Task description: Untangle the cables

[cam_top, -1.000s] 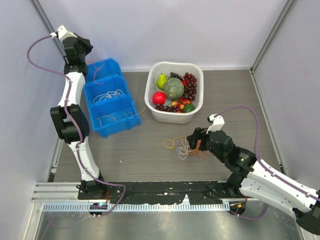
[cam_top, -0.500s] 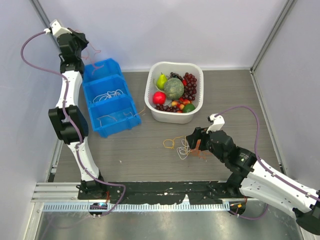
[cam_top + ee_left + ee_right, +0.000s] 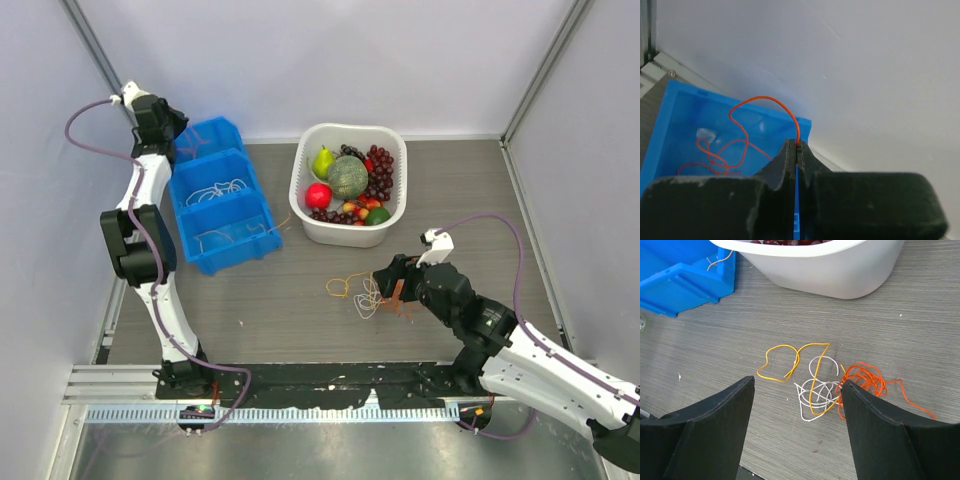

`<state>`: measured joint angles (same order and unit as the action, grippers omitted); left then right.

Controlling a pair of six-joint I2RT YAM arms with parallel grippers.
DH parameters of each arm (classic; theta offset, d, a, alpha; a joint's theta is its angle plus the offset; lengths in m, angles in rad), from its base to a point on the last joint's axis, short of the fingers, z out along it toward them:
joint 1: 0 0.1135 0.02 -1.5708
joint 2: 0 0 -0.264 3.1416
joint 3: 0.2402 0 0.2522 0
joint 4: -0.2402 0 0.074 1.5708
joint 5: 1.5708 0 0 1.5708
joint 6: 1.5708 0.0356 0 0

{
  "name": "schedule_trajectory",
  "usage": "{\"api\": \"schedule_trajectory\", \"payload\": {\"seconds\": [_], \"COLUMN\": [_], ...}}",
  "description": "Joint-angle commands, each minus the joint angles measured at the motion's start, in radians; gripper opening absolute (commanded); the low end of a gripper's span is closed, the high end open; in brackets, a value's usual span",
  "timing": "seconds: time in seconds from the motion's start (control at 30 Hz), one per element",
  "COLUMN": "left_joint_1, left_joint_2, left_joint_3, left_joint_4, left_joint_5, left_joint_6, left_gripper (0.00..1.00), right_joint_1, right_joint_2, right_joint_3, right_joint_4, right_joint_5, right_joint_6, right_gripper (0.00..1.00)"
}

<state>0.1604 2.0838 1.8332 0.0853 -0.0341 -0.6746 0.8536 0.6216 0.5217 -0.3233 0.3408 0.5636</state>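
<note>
On your grey counter (image 3: 300,310), the white fruit basin (image 3: 300,190) sits at 12 o'clock and the blue bin (image 3: 240,256) at 10. Your left tool (image 3: 796,150), jaws together, pinches an orange-red cable (image 3: 765,98) above the bin's far compartment. Your right tool (image 3: 797,384) hangs spread wide over the yellow, white and orange tangle (image 3: 824,386) near 5 o'clock.

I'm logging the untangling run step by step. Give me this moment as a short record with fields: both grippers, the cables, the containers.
left gripper: shut on the held orange-red cable, whose other end lies in the far compartment of the blue bin
right gripper: open, hovering over the tangle
tangle: yellow cable, white cable and loose orange cable, crossed on the table
fruit basin: beyond the tangle
</note>
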Motion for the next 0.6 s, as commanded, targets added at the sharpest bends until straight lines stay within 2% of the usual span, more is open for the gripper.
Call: {"api": "schedule_trajectory", "payload": {"seconds": [0.0,0.03,0.1,0.17,0.27,0.37,0.47,0.57], "left_joint_1": [0.008,0.008,0.008,0.008,0.008,0.008,0.007,-0.021], "left_joint_2": [-0.005,-0.008,-0.013,-0.010,0.008,-0.008,-0.106,-0.284], "left_joint_3": [0.000,0.000,0.008,0.044,0.139,0.183,0.063,-0.185], "left_joint_4": [-0.123,-0.143,-0.186,-0.266,-0.411,-0.528,-0.520,-0.416], "left_joint_5": [-0.050,-0.052,-0.058,-0.066,-0.049,-0.001,0.026,0.063], "left_joint_6": [-0.074,-0.078,-0.097,-0.106,-0.121,-0.151,-0.203,-0.262], "left_gripper": [0.10,0.19,0.49,0.61,0.69,0.68,0.68,0.67], "right_joint_1": [0.001,0.001,0.002,0.001,0.001,0.001,0.001,0.001], "right_joint_2": [-0.017,-0.020,-0.026,-0.033,-0.048,-0.068,-0.060,-0.008], "right_joint_3": [-0.002,-0.003,-0.006,-0.008,-0.011,-0.022,-0.020,-0.005], "right_joint_4": [0.018,0.018,0.017,0.017,0.010,0.009,0.004,-0.002], "right_joint_5": [0.012,0.015,0.014,0.004,0.000,0.012,0.035,0.056], "right_joint_6": [0.028,0.030,0.033,0.032,0.032,0.027,0.009,0.005], "right_gripper": [0.75,0.75,0.75,0.75,0.75,0.75,0.75,0.75]}}
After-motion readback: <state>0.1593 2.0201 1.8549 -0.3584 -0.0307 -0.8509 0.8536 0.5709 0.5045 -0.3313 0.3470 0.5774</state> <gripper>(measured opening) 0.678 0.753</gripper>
